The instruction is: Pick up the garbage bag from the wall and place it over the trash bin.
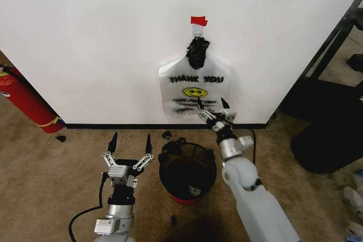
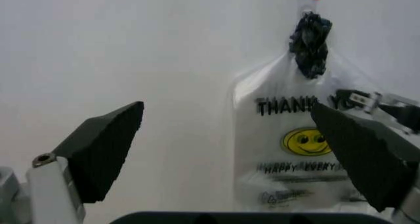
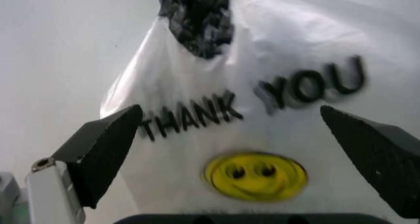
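This looks like a plain office or lab room set up for a test, not a home. A bare white wall (image 1: 102, 38) with a black baseboard (image 1: 113, 125) meets worn brown carpet (image 1: 51, 174). A red fire extinguisher (image 1: 25, 103) stands on the floor at the left by the wall, and dark furniture (image 1: 334, 106) stands at the right. A piece of red tape (image 1: 198, 21) is stuck to the wall.

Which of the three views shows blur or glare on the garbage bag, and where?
Right wrist view: the garbage bag is soft, its "YOU" lettering smeared. Left wrist view: pale glare on its upper left shoulder and hazy small print. Head view: the bag on the wall looks sharpest, with the right gripper at its lower edge.
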{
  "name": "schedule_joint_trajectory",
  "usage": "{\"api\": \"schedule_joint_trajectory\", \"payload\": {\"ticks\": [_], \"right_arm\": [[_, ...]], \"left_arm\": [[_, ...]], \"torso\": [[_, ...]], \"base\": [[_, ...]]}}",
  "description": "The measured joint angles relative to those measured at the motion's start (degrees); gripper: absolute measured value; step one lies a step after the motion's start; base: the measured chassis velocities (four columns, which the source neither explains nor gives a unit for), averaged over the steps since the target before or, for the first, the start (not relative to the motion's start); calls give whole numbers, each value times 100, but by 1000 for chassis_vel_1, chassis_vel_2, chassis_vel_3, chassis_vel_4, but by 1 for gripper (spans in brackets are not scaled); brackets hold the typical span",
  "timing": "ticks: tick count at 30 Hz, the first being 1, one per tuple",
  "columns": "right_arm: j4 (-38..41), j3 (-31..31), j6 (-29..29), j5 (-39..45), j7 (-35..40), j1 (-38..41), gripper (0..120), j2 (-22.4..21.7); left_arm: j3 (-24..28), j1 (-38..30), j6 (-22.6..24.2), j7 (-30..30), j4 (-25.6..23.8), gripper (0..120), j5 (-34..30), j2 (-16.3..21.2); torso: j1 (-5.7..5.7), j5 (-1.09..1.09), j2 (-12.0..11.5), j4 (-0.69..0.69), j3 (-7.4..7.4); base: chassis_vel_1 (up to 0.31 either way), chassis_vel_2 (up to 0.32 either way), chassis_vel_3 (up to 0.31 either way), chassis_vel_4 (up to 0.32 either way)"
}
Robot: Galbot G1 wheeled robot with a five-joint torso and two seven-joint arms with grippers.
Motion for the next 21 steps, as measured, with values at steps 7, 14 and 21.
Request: {"api": "schedule_joint_trajectory", "payload": {"ticks": [7, 14, 21], "right_arm": [[-895, -297, 286, -241, 16, 1094, 100, 252], [-1526, -324, 645, -845, 65, 1673, 100, 548], [-1890, -238, 849, -1161, 42, 1850, 100, 799]], "left_arm": [[-48, -99, 12, -4, 192, 100, -35, 48], [-54, -161, 28, -8, 291, 100, -46, 77], [-49, -183, 33, -9, 337, 100, -48, 73]], "torso": [[0, -1, 0, 0, 0], [0, -1, 0, -1, 0], [0, 0, 0, 0, -1]], "base": [[0, 0, 0, 0], [0, 0, 0, 0], [0, 0, 0, 0]]}}
